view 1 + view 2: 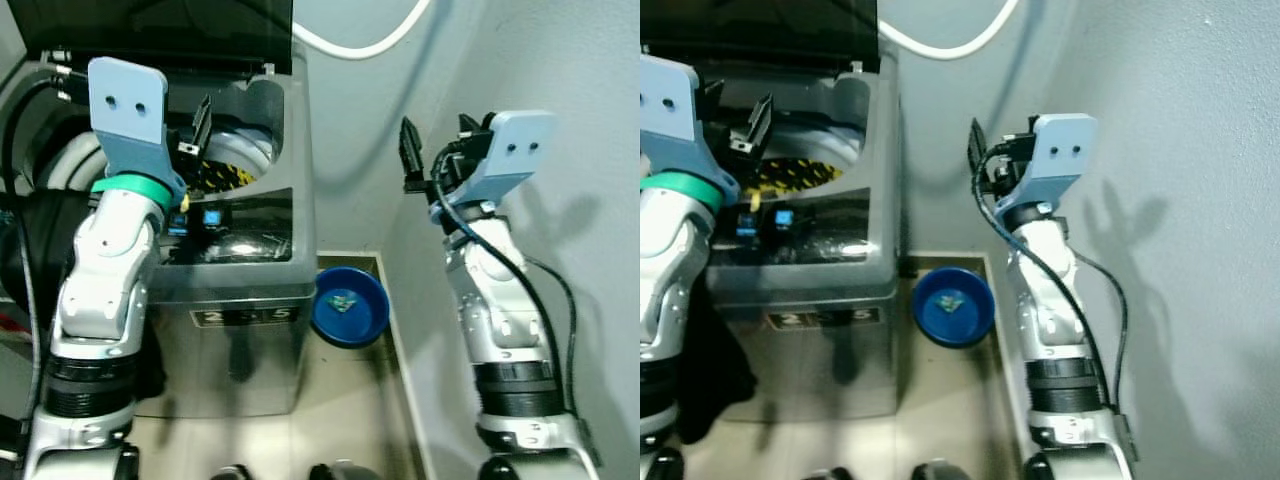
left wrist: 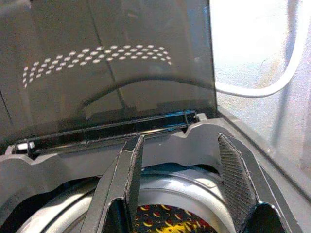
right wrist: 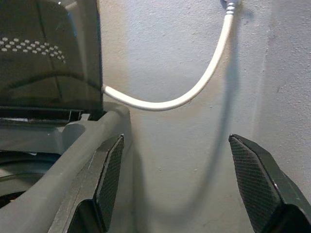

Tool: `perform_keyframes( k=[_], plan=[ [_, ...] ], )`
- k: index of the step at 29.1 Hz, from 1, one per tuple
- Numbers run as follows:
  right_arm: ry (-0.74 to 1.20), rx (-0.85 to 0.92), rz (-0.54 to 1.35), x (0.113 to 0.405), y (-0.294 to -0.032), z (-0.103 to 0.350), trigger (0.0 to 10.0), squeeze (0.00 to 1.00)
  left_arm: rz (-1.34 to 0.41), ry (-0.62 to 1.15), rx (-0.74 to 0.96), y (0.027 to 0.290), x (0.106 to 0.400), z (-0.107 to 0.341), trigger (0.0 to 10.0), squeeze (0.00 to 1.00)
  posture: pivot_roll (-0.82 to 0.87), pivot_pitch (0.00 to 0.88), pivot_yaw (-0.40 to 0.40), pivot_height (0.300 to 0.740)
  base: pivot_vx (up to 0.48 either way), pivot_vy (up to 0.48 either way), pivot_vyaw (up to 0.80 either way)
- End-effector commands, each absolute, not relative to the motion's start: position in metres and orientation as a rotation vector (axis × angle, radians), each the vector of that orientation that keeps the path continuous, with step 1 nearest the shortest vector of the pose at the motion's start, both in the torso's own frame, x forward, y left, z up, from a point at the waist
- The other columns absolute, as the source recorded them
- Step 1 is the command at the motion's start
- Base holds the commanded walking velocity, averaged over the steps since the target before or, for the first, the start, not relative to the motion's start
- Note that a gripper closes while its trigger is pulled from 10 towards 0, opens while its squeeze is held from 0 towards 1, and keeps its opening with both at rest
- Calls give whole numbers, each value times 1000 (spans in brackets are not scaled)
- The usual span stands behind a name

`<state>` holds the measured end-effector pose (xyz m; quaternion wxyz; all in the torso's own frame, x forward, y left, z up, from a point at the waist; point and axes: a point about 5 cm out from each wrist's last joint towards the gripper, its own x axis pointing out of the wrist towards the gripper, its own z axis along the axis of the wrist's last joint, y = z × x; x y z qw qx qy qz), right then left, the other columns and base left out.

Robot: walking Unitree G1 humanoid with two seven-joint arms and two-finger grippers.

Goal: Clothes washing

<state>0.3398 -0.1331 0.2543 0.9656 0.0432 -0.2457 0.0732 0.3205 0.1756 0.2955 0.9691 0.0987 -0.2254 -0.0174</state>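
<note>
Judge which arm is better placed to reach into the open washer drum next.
Left. The left tool hangs open right above the drum, with the patterned laundry below it. The right tool is open beside the washer, facing the wall.

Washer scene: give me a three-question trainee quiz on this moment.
1. True or false: the washer lid is up.
2. Which tool is over the drum? A left tool B right tool
3. What sits on the floor between washer and wall?

Key: 1 true. 2 A; the right tool is open beside the washer, before the wall. 3 A blue bowl.
</note>
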Motion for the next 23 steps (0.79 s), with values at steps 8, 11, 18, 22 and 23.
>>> perform_keyframes(
  k=[8,11,18,22,23],
  plan=[
    [-500,88,156,340,-132,254,10000,0,-26,-460,202,177,322,294,10000,0,45,52,-35,740,0,455,0],
    [-499,86,152,339,-133,253,10000,0,-25,-453,203,177,323,294,10000,0,40,55,-31,740,0,350,0],
    [-498,86,149,339,-134,252,10000,0,-27,-443,217,176,325,292,10000,0,39,56,-31,740,0,49,0],
    [-498,87,149,339,-134,252,10000,0,-31,-444,228,175,326,292,10000,0,39,59,-28,740,0,0,0],
    [-499,88,150,339,-133,252,10000,0,-33,-442,230,174,326,292,10000,0,39,59,-28,740,0,0,0]
  ],
)
